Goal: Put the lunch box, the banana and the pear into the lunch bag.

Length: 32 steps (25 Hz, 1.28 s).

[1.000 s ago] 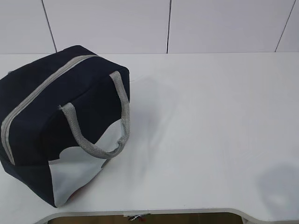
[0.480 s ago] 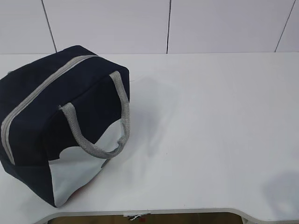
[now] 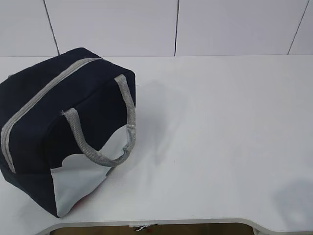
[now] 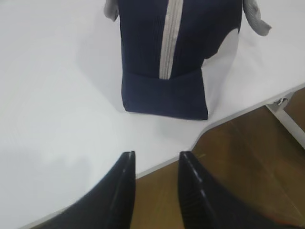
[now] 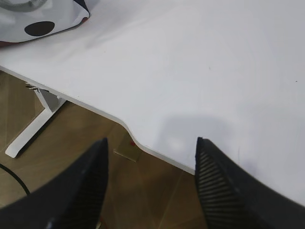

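Lunch bag (image 3: pixel 58 127) is seen zipped shut on the table (image 3: pixel 220 137). Left gripper (image 4: pixel 155 160) is held narrowly parted, empty. Right gripper (image 5: pixel 151 145) is held wide, empty.

white table (image 3: pixel 225 127), wooden floor (image 5: pixel 143 191)

The lunch bag (image 3: pixel 63 129) stands on the table (image 3: pixel 220 142) at its left side, reaching from the near edge toward the far wall. One handle (image 3: pixel 105 129) hangs over its right face. The rest of the table stretches to the right, and the wall (image 3: pixel 146 27) rises behind.
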Available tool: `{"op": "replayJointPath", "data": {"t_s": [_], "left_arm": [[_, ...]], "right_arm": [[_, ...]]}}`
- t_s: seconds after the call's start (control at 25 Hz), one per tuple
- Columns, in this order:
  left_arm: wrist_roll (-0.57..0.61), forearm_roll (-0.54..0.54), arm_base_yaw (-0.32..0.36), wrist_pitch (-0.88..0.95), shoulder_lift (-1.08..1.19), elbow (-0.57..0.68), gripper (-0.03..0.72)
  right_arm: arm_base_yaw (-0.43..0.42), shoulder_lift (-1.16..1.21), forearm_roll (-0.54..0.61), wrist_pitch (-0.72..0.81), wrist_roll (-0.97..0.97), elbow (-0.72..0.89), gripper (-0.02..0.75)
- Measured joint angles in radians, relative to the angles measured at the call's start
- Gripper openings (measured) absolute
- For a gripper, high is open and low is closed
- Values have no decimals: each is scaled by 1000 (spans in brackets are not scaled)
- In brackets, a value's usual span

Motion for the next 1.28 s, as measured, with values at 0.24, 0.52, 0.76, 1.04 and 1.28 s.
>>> {"op": "replayJointPath", "data": {"t_s": [0.24,0.52,0.76,1.04,1.28], "left_arm": [[0,0,0,-49,0,18,236],[0,0,0,-50,0,18,237],[0,0,0,-52,0,18,237],[0,-4,121,-52,0,18,237],[0,-7,215,-52,-4,18,237]], "right_arm": [[0,0,0,-4,0,0,465],[0,0,0,-4,0,0,465],[-76,0,7,-4,0,0,465],[-296,0,23,-4,0,0,465],[-355,0,46,-4,0,0,465]]}}
